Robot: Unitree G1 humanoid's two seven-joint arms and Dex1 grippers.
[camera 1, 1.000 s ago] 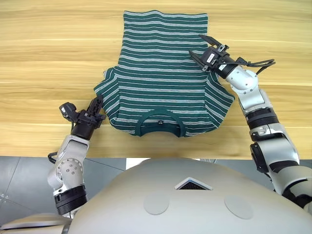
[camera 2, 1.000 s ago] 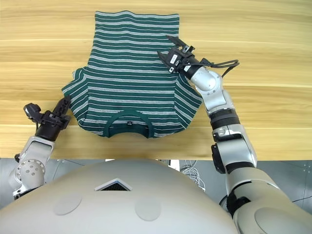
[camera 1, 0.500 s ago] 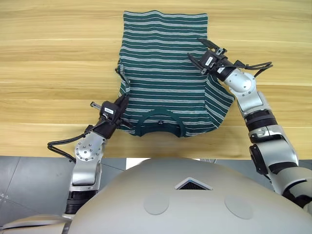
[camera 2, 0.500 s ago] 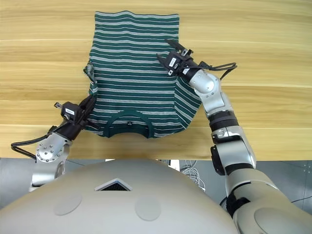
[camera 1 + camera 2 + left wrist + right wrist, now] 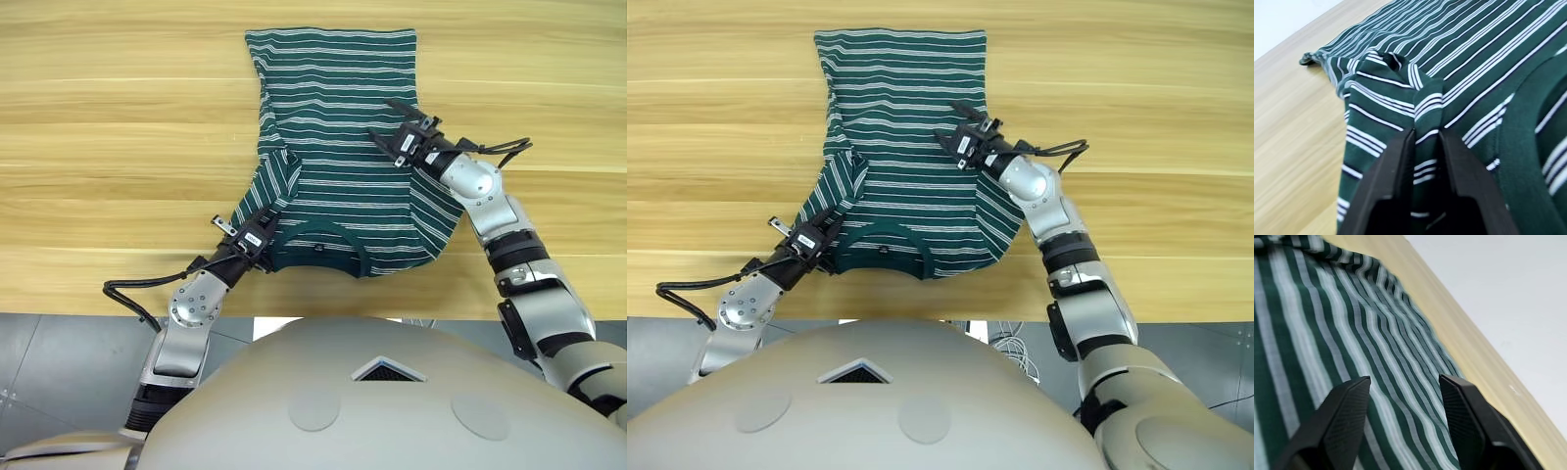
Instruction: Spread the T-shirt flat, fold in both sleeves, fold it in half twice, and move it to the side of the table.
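While the T-shirt [image 5: 333, 117] lies on the table [image 5: 98, 147] w/ collar [image 5: 318, 235] nearest the robot and hem at the far side, left gripper [image 5: 257, 238] is clamped on left sleeve [image 5: 272, 179] fabric just beside the collar. Sleeve is bunched inward over the shirt body. Right gripper [image 5: 379, 117] sits over the shirt's right side, fingers apart. Right sleeve [image 5: 441, 208] lies spread out.

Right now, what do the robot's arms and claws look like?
The left arm and the right arm are shiny silver-grey with black rings at the joints. Each ends in a black claw with two pointy fingers, the left claw and the right claw, and each claw has a little white sticker. Thin black cables loop by the wrists.
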